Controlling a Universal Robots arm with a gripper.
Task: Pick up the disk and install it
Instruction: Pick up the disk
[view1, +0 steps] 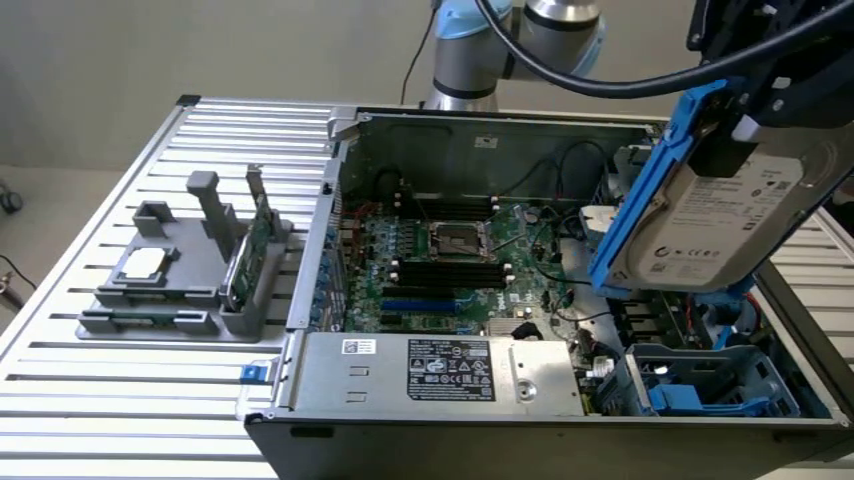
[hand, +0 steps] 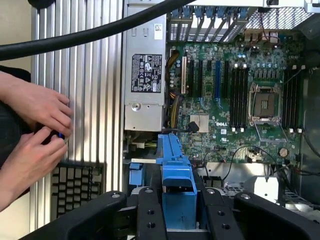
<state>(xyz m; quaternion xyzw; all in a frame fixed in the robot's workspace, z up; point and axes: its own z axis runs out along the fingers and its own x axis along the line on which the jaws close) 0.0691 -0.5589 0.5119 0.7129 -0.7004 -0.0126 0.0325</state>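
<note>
The arm (view1: 467, 72) is a silver-grey cylinder with a pale blue joint cap, and a thick black cable (view1: 601, 85) loops in front of it. The gripper (hand: 182, 220) is matte black, its flat fingers (hand: 150, 217) each dotted with small round screw holes.

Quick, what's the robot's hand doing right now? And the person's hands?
Robot hand: closed on the disk, held over the open computer case.
Person's hands: together, fingering something small; cannot tell what.
</note>
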